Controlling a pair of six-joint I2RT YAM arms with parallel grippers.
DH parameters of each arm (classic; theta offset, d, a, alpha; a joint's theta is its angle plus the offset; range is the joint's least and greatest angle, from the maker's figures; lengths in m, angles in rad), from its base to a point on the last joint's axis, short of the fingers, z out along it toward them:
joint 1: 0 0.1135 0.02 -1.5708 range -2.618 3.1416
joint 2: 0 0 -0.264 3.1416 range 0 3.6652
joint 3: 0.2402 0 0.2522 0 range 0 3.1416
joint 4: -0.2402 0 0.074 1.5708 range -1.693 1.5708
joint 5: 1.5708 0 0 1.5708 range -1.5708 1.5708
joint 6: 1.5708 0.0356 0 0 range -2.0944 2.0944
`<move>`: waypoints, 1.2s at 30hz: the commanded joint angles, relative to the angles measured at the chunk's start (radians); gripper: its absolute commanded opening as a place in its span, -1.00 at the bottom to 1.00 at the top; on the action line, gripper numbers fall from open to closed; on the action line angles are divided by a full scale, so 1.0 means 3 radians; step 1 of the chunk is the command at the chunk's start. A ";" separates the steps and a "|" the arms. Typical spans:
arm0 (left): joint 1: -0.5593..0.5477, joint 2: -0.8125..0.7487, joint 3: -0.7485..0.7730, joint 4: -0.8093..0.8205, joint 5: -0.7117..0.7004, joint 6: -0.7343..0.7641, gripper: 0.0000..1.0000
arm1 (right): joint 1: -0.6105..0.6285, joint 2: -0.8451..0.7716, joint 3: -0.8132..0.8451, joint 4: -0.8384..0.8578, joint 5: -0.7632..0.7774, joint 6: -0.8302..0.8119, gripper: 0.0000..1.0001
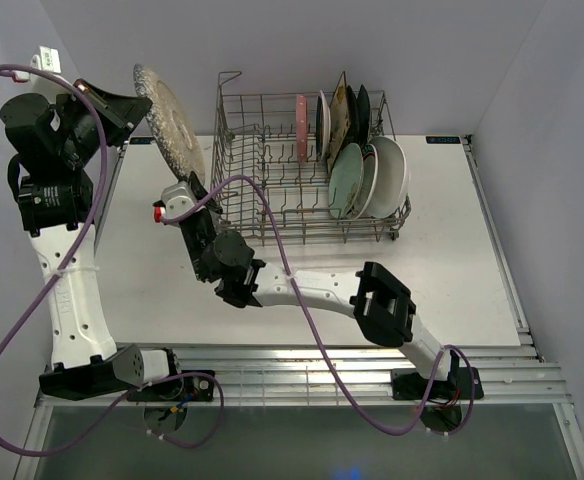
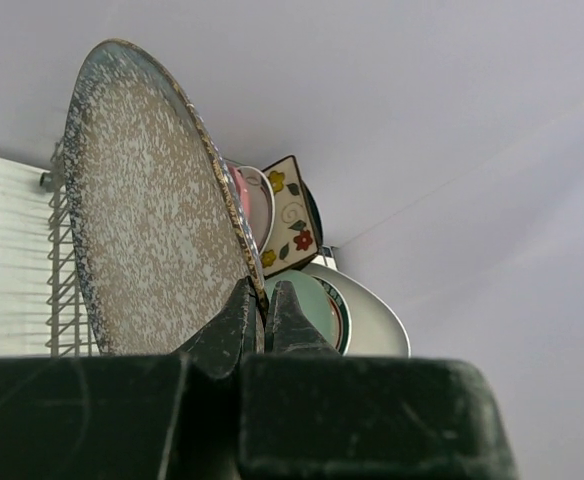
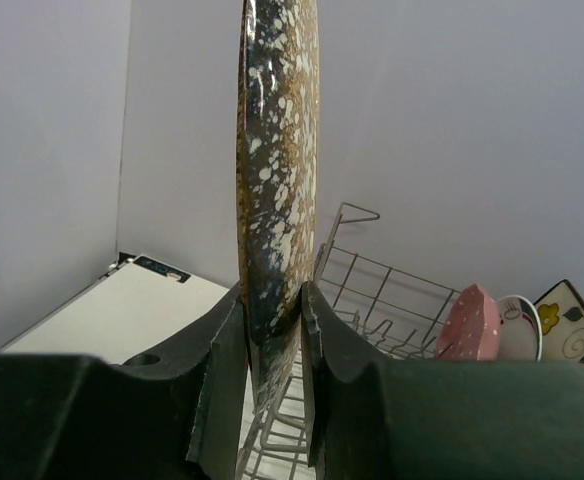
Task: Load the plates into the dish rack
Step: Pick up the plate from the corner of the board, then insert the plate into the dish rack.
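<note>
beside the dish rack [image 1: 234,180], our left gripper [image 2: 257,305] and right gripper [image 3: 272,300] clamp the speckled plate [image 1: 172,120]: a two-handed carry; next, both must move it over to the rack.

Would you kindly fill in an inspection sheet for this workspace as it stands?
Surface: white table, with the dish rack standing on it.
Job's things: racked plates stand upright at the rack's right end; speckled plate is held on edge, left of the rack.
Clutter: nothing seen.
Tools: left tool and right tool are both shut on the speckled plate's rim.
Cables: purple cables loop off both arms.
Surroundings: plain grey walls.
</note>
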 commanded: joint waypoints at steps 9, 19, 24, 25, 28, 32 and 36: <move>-0.0155 -0.0113 0.0437 0.0919 0.0212 0.0119 -1.00 | 0.0102 -0.0434 0.0024 0.1067 -0.0061 -0.0503 -0.84; -0.0610 -0.0047 0.0339 0.0909 -0.0028 0.0354 -1.00 | 0.0107 -0.0474 -0.0211 0.1768 -0.0015 -0.1413 -0.84; -0.1171 0.0050 0.0329 0.0868 -0.0391 0.0584 -1.00 | 0.0097 -0.0689 -0.0625 0.1967 0.0000 -0.1464 -0.84; -0.1254 0.0065 0.0344 0.0838 -0.0518 0.0630 -1.00 | 0.0092 -0.0760 -0.0691 0.2023 0.0005 -0.1490 -0.84; -0.1561 0.0188 0.0457 0.0756 -0.0794 0.0804 -1.00 | 0.0082 -0.0909 -0.0947 0.2217 0.0061 -0.1613 -0.84; -0.1903 0.0377 0.0646 0.0679 -0.1112 0.1024 -1.00 | 0.0072 -0.1185 -0.1448 0.2463 0.0143 -0.1598 -0.84; -0.2262 0.0648 0.0906 0.0506 -0.1500 0.1295 -1.00 | 0.0026 -0.1446 -0.1847 0.2468 0.0220 -0.1439 -0.85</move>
